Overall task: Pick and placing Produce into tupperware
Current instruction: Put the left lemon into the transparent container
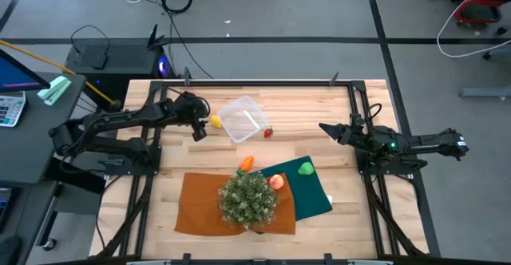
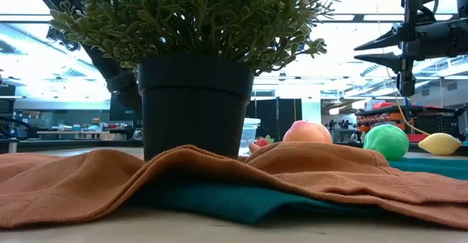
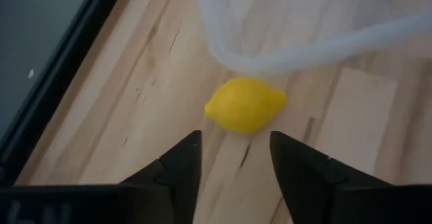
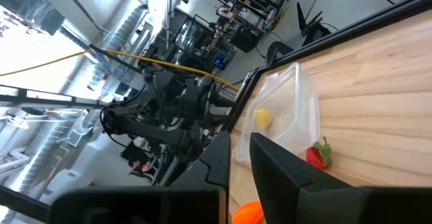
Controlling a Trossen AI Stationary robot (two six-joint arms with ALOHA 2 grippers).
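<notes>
A yellow lemon (image 3: 246,105) lies on the wood just beside the clear tupperware's rounded corner (image 3: 270,55). My left gripper (image 3: 233,158) hovers open just short of it; the fingers touch nothing. In the high view the lemon (image 1: 215,121) sits left of the tupperware (image 1: 243,118), and a red strawberry (image 1: 268,132) sits to its right. An orange piece (image 1: 247,163) lies on the wood, a peach (image 1: 276,182) on the cloths and a green piece (image 1: 306,168) on the green cloth. My right gripper (image 1: 323,127) waits shut at the right, above the table.
A bushy potted plant (image 1: 248,199) stands on an orange cloth (image 1: 200,205) that overlaps a dark green cloth (image 1: 311,189) near the front. Black frame rails (image 1: 156,129) run along both sides of the table. Bare wood lies between the tupperware and the cloths.
</notes>
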